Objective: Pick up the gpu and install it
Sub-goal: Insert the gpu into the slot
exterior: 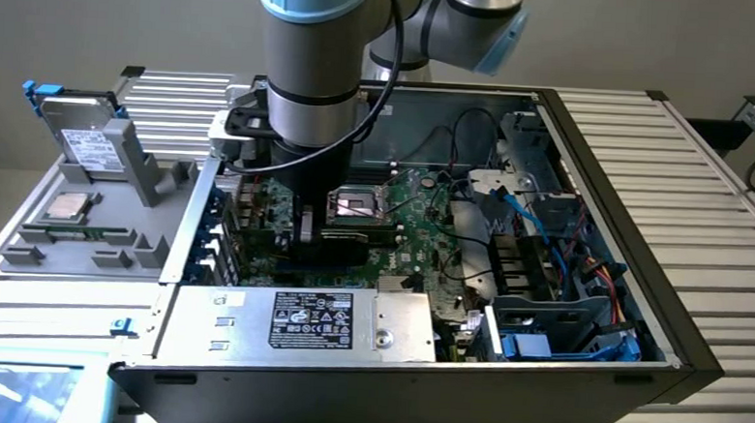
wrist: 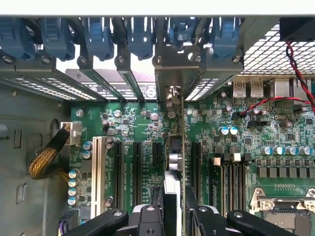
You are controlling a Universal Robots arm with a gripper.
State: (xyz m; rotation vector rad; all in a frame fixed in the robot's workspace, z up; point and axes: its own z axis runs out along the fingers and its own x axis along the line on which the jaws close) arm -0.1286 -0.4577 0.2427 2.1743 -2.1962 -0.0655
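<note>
Wrist view: the gripper [wrist: 174, 216] is clamped on the gpu [wrist: 182, 147], which stands on edge above the motherboard [wrist: 231, 147]. Its thin green board runs between the expansion slots [wrist: 138, 167] toward the rear of the case, where its silver end bracket [wrist: 173, 69] sits among the blue slot clips [wrist: 101, 37]. Whether the card is fully seated in its slot cannot be told from here. Exterior view: the arm [exterior: 311, 63] reaches down into the open computer case [exterior: 606, 282], beside the processor socket [exterior: 355, 203] and behind the power supply [exterior: 301, 324].
</note>
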